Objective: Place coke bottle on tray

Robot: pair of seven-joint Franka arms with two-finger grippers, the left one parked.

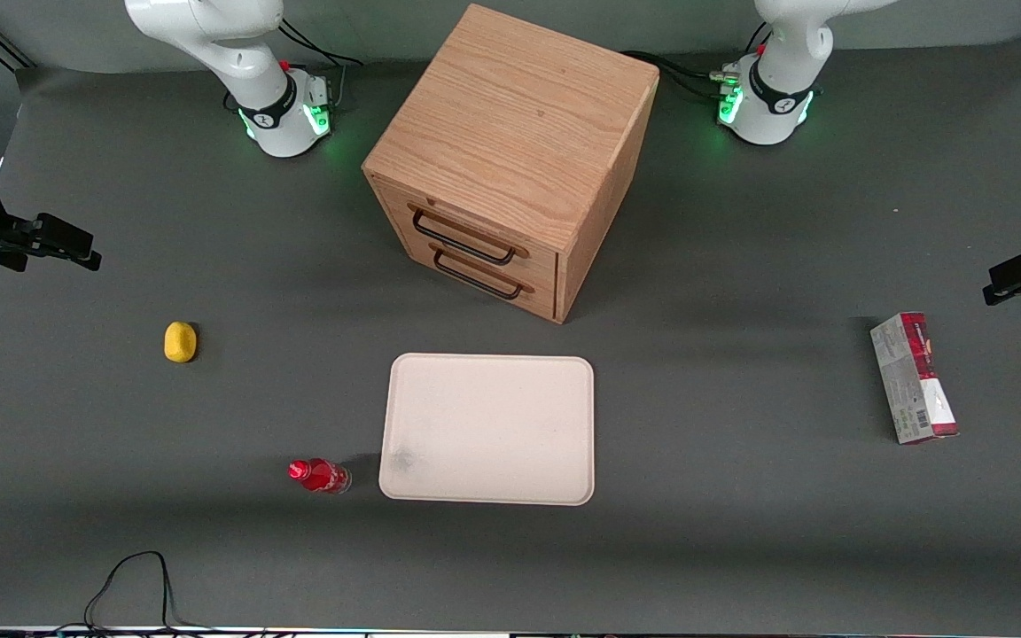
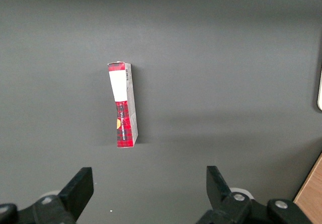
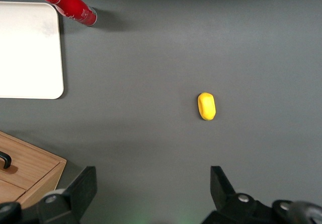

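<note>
Well, nearest the front camera the coke bottle stands on the bench, just beside the tray but not on it. Farther back sits a small yellow lump. Farther still, toward the working arm's end, the pincer hangs wide open and empty, well apart from the bottle.

Dark grey table under tray, coke bottle, yellow lump, carton, drawer box.
</note>
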